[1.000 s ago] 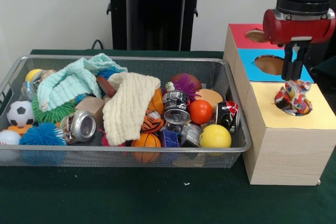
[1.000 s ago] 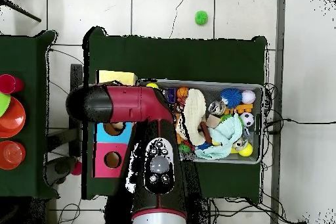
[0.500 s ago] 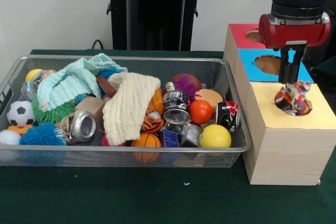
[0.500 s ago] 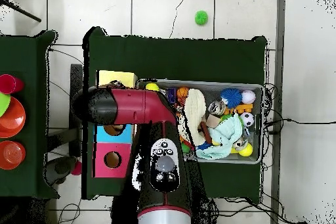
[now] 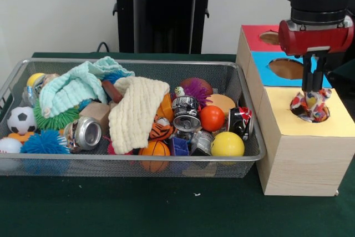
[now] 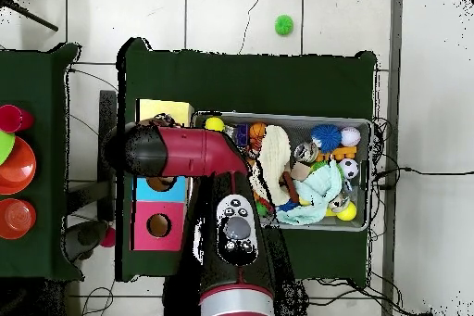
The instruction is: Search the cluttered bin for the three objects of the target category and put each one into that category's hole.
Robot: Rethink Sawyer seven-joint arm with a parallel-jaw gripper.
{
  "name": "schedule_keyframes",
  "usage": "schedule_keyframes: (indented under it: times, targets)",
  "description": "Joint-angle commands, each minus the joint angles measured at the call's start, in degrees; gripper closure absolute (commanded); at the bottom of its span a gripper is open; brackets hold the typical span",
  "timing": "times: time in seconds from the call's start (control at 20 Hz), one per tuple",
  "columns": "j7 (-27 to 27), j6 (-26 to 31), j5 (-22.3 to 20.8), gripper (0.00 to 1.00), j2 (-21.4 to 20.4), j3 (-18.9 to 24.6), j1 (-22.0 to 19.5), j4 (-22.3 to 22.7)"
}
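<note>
A multicoloured patchwork soft toy (image 5: 310,105) sits in the hole of the yellow box section (image 5: 285,112), with its top sticking out. My gripper (image 5: 313,87) hangs straight over it, its tips level with the top of the toy and closed; I cannot tell whether they touch it. The wire bin (image 5: 133,159) to the left holds several balls, cans, cloths and spiky toys. In the overhead view the red arm (image 6: 185,150) covers the gripper and the toy; only a corner of the yellow section (image 6: 165,108) shows.
A blue section (image 5: 266,62) and a red section (image 5: 252,34) with their own holes lie behind the yellow one. In the bin, a cream cloth (image 5: 136,112) drapes over the middle, and a yellow ball (image 5: 227,144) and an orange ball (image 5: 212,118) sit by the right wall. Stacked cups (image 6: 14,164) stand on a side table.
The gripper shifted only slightly and stayed over the toy. The toy stayed in the yellow hole. The bin contents did not move.
</note>
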Motion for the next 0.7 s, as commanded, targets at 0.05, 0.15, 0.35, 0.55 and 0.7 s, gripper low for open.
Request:
schedule_keyframes:
  times: [0.05, 0.15, 0.35, 0.55, 0.7]
  targets:
    - [9.5, -1.5, 2.5, 1.0, 1.6, 5.5, -1.8, 5.1]
    - [9.3, -1.4, 2.6, 1.0, 1.6, 5.5, -1.9, 5.2]
    - [9.0, -0.7, 2.0, 1.0, 1.8, 4.7, -1.5, 4.5]
    - [8.1, -1.8, -0.3, 1.0, 2.8, 3.2, -0.5, 3.4]
    - [7.4, -3.9, -2.1, 1.0, 4.0, 2.2, -0.3, 3.1]
